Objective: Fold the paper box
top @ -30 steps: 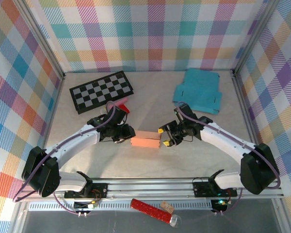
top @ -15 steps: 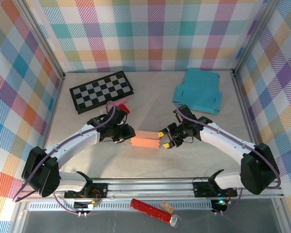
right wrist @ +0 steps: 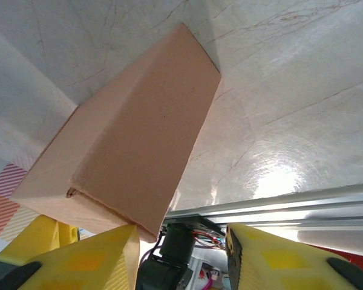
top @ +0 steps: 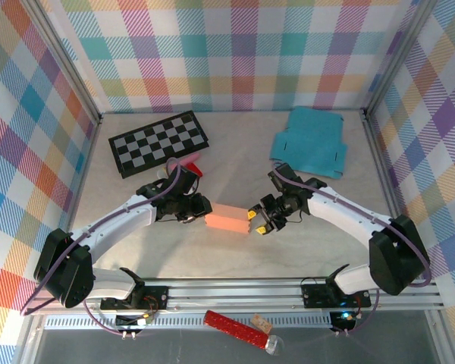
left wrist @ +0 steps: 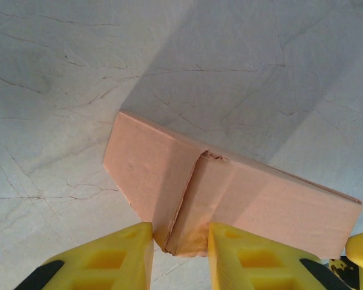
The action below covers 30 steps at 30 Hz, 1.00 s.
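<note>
I read the paper box (top: 227, 220) at the centre of the table (top: 303, 254), long axis 9-to-3 o'clock: the left gripper (left wrist: 179, 238) clamps its 9 o'clock end, and the right gripper (right wrist: 183, 235) straddles the 3 o'clock end, jaws apart.

No legible writing, numbers, brands or signs anywhere. Plain unprinted faces on the pink paper box (top: 227, 220), centre of the worktop (top: 235, 163). Bare squares only on the checkered board (top: 159, 142), upper left. Pale end of the red tube (top: 231, 324), bottom edge, too small to read.
</note>
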Each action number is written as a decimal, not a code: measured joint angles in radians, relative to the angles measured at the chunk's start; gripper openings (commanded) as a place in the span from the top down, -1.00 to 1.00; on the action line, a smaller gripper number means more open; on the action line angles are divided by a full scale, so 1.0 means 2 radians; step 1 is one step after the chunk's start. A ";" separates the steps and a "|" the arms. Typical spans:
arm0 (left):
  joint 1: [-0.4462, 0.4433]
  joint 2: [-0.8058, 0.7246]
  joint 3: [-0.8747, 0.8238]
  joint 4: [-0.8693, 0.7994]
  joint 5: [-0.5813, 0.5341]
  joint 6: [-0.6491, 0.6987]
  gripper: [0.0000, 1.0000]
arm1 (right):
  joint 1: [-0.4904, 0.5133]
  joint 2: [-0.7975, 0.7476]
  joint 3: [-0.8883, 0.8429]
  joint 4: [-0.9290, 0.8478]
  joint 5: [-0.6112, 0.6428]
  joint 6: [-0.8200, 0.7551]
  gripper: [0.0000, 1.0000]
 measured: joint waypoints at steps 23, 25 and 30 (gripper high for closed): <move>-0.009 -0.035 -0.037 0.030 -0.003 0.009 0.50 | 0.025 -0.017 -0.058 0.180 0.062 0.217 -0.74; -0.012 -0.040 -0.042 0.034 -0.006 0.009 0.51 | 0.026 -0.007 -0.063 0.189 0.053 0.222 -0.70; -0.026 -0.060 -0.060 0.036 -0.011 0.001 0.52 | 0.026 -0.002 -0.082 0.186 0.030 0.217 -0.62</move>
